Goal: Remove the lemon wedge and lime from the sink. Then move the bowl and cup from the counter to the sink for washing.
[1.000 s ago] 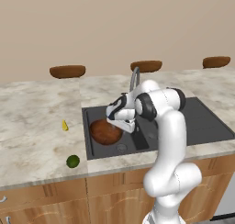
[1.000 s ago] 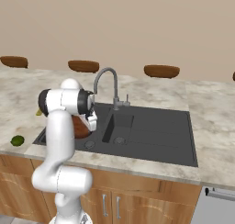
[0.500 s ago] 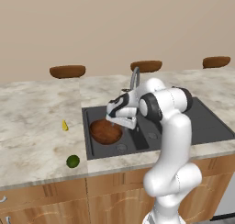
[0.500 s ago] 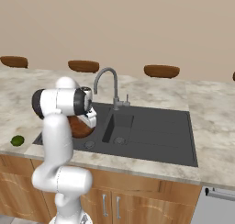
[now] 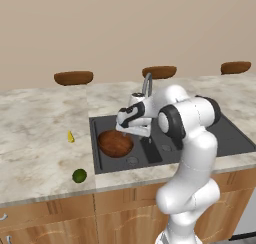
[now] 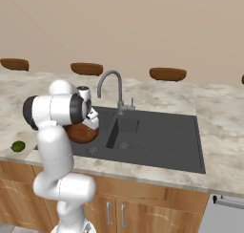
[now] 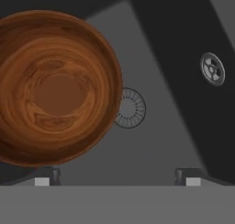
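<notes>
One lime (image 5: 79, 176) lay nearest the counter's front edge, a dark green ball on the marble to the left of the sink (image 5: 230, 138), well apart from everything else; from the right base camera it showed at the far left of the counter (image 6: 18, 146). One lemon wedge (image 5: 71, 136) sat farther back on the same stretch of counter (image 5: 35, 148), yellow and tiny, just beside the sink's left rim but outside it. Both fruits were out of the basin.

One bowl (image 5: 115, 143) of reddish-brown wood stood upright in the sink's left part, its rim overlapping a round drain (image 7: 130, 108) in the hand camera's picture, where the bowl (image 7: 55, 87) took up the left side. A second round fitting (image 7: 212, 69) showed on the dark ledge to the right. I counted two drains in the sink from the right base camera too, one in the small middle well (image 6: 124, 145) and one near the bowl.

One gripper (image 5: 129, 124) hung just above the bowl's right side, its two fingertips (image 7: 46, 176) spread wide with nothing between them, clear of the bowl.

One curved grey faucet (image 6: 110, 86) rose behind the basin. Beyond the counter, three brown stool tops (image 5: 73, 77) lined the far edge in the left base view
</notes>
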Controlling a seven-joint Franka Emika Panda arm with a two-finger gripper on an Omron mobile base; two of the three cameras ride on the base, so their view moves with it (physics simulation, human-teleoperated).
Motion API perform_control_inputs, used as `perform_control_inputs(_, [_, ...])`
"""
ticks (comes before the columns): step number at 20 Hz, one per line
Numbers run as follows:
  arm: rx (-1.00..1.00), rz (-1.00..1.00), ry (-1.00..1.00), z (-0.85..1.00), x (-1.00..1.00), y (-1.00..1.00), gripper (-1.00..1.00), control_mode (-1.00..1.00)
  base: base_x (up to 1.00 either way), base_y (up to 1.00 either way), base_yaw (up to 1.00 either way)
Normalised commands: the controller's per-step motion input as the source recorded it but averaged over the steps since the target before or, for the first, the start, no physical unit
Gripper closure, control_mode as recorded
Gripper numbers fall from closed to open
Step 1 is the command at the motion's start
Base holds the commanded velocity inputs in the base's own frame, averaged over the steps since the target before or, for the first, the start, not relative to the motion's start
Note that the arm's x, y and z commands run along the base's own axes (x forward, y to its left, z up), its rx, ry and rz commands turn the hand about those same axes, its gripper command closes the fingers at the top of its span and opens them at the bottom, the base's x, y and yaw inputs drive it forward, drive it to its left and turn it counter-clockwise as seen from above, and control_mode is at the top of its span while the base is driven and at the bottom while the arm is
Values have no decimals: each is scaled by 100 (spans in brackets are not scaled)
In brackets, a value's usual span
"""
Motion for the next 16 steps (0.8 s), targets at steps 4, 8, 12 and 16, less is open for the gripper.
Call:
perform_control_inputs(4, [-4,5,0,36,-28,0,-100,-100,0,0,0])
perform_control_inputs(8, [0,1,0,31,-32,-2,-100,-100,0,0,0])
perform_control_inputs(12, [0,6,-3,29,-37,-7,-100,-100,0,0,0])
perform_control_inputs(16, [-1,7,1,23,-23,-1,-100,-100,0,0,0])
